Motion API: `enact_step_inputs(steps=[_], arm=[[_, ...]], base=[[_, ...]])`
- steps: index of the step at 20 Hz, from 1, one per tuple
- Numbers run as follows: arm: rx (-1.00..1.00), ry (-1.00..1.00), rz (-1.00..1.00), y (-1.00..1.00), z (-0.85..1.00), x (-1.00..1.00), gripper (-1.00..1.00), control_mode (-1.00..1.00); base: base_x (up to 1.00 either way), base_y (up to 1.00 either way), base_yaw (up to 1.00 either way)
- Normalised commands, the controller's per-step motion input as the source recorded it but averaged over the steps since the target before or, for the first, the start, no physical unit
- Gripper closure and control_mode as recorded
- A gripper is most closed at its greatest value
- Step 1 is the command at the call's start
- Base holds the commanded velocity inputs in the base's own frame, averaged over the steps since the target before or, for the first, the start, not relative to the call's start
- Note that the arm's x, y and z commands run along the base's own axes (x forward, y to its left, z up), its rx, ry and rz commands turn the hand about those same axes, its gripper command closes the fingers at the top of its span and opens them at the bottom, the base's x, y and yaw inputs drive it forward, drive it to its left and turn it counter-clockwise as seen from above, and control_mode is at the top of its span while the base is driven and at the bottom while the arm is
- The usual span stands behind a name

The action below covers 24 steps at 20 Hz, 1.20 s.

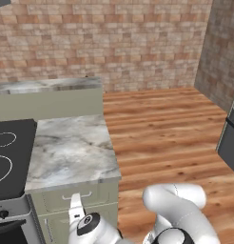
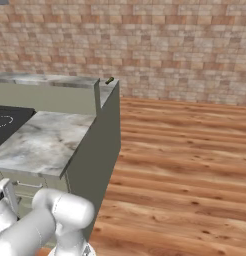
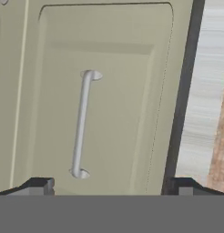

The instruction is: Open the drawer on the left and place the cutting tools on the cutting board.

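Observation:
The drawer is a shut sage-green front just under the marble counter, also visible as the drawer in the left base view. Its silver bar handle runs up and down in the rolled hand view. My gripper is open, its two dark fingertips spread wide in front of the panel, short of the handle. From the base, the gripper hangs right before the drawer front, and the gripper sits at the left edge. The cutting tools and the cutting board are out of view.
A black cooktop adjoins the counter on the left, with a raised back counter behind. Wooden floor spreads to the right. A dark appliance stands at the right edge. A small dark object lies on the back counter's corner.

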Motion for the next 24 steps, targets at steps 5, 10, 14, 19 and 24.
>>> enact_step_inputs(steps=[5,10,14,19,24], arm=[[0.0,-0.03,0.0,0.02,-0.26,0.23,-1.0,-1.0],[0.0,-0.02,0.0,0.01,-0.2,0.28,-1.0,-1.0],[0.0,0.0,0.0,0.05,-0.19,0.31,-1.0,-1.0],[0.0,0.0,0.0,0.1,-0.21,0.3,-1.0,-1.0],[0.0,0.0,0.0,0.13,-0.24,0.25,-1.0,-1.0]], base=[[0.0,0.0,0.0],[0.0,0.0,0.0],[0.0,0.0,0.0],[0.0,0.0,0.0],[0.0,0.0,0.0]])
